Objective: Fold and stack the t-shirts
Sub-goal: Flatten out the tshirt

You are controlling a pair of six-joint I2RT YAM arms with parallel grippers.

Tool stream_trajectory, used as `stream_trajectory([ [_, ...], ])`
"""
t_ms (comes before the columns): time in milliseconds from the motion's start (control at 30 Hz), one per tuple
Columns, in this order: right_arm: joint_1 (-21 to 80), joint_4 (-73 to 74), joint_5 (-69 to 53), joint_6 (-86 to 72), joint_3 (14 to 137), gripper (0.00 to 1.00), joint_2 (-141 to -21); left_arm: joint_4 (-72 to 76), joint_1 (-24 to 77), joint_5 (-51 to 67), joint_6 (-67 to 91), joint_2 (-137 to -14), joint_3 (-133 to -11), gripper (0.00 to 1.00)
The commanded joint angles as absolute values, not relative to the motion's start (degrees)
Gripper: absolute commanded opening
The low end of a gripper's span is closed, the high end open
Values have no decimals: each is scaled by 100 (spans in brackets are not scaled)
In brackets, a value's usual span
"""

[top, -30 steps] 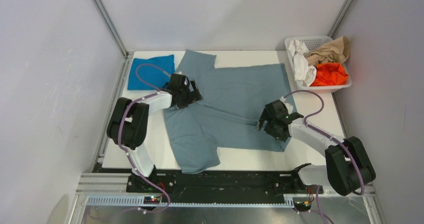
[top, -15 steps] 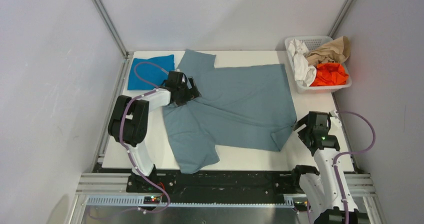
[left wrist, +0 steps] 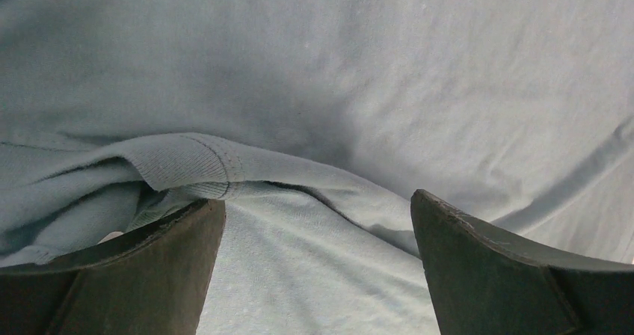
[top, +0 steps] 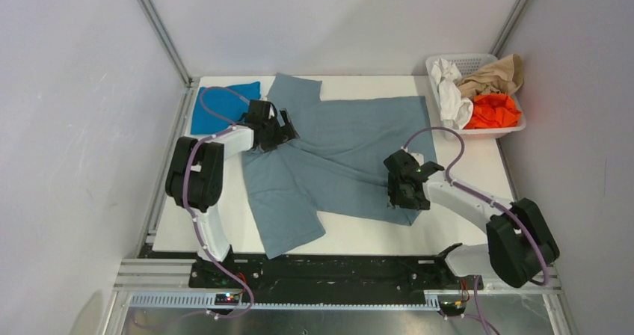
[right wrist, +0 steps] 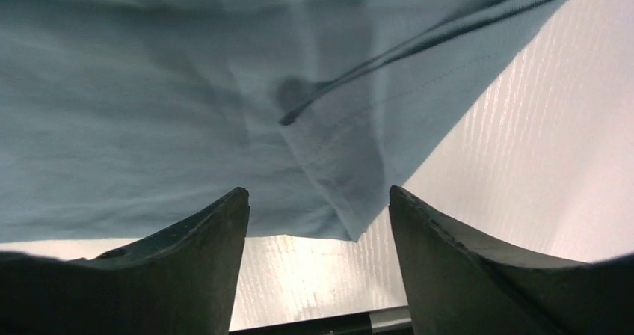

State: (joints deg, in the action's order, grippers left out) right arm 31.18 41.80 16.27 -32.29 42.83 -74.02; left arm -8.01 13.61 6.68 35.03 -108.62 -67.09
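Soft overhead light is casting only faint shadows. In the right wrist view the worktop is glaring white beside the grey-blue t-shirt, whose cloth is looking blurred.

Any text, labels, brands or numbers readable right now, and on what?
None readable. The grey-blue t-shirt, the blue t-shirt and the basket show no print. A white sliver by the collar in the left wrist view may be a neck tag, but it is mostly hidden.

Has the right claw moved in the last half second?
Yes. The right claw went left, from the right margin of the table onto the grey-blue t-shirt.
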Motion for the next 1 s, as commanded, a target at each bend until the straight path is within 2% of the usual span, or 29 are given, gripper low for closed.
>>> stream_trajectory([
  [0,3102,4350,1853,-3202,4525,66,-7772,-941,1198,647,3182,-11023,-6845,100],
  [200,3039,3813,1754,-3229,4535,58,-8194,-945,1200,765,3132,-11089,-6931,100],
  [500,2911,3667,2376,-3503,4623,41,-8409,-948,1200,830,3113,-11070,-6915,100],
  [833,2980,3501,2003,-3352,4632,43,-8148,-946,1196,788,3116,-11031,-6905,100],
  [967,2976,3318,1983,-3357,4632,40,-8258,-943,1199,820,3126,-11038,-6909,100],
])
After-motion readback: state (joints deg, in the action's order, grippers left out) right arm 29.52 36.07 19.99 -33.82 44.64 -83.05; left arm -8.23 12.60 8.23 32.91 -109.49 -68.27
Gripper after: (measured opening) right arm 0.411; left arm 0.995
